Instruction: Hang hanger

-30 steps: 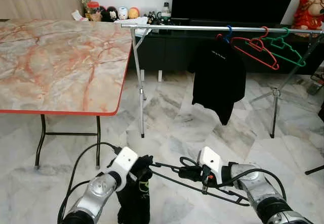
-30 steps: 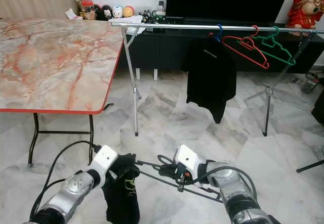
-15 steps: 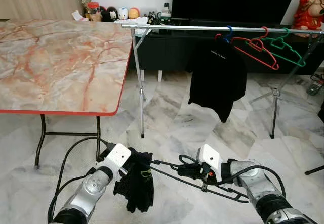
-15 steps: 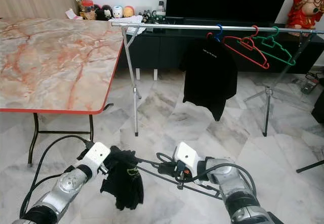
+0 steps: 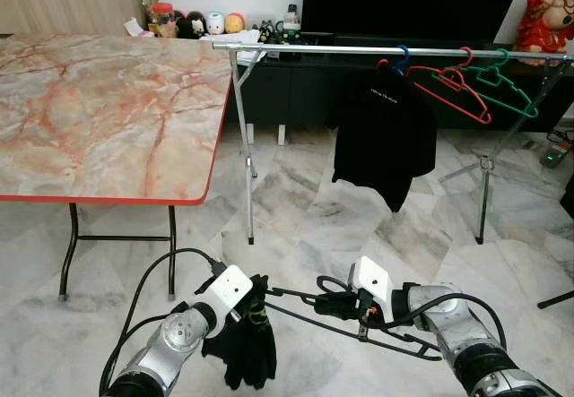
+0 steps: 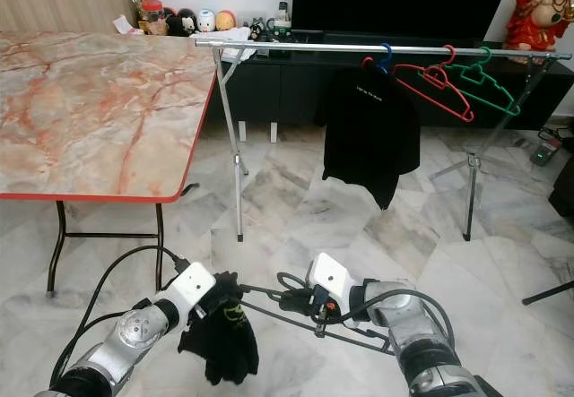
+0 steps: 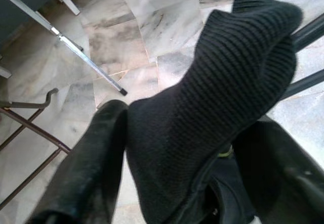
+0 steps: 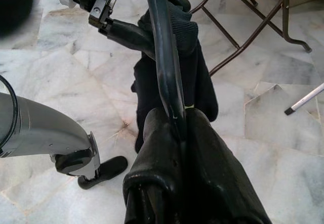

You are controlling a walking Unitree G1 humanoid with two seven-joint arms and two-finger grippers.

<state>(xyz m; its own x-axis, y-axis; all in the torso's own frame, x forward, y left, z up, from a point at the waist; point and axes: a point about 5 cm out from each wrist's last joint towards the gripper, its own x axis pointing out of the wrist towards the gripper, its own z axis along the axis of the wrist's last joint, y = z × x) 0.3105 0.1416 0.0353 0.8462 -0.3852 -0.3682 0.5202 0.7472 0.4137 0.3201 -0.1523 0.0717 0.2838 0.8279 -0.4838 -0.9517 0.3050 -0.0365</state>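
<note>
The right gripper [image 8: 178,120] clamps a thin black hanger [image 5: 359,329]; at its nine o'clock, the left gripper [image 5: 251,300] pinches limp black cloth [image 5: 244,348]. The left wrist view reveals the cloth's ribbed knit, gripped between glossy fingers [image 7: 86,168].

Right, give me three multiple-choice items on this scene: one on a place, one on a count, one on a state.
1. Where does the black shirt hang?
A. On the marble table
B. On the clothes rail
C. Over the TV

2. How many bare hangers are on the clothes rail?
A. Two
B. Four
C. None

3. What is the right end effector doing?
A. Open in the air
B. Shut on the black hanger
C. Resting on the floor

Key:
1 B, the shirt hangs from the rail beside the marble table.
2 A, a red hanger and a green hanger hang bare.
3 B, its fingers clamp the black hanger, while the left end effector is shut on the black garment.
</note>
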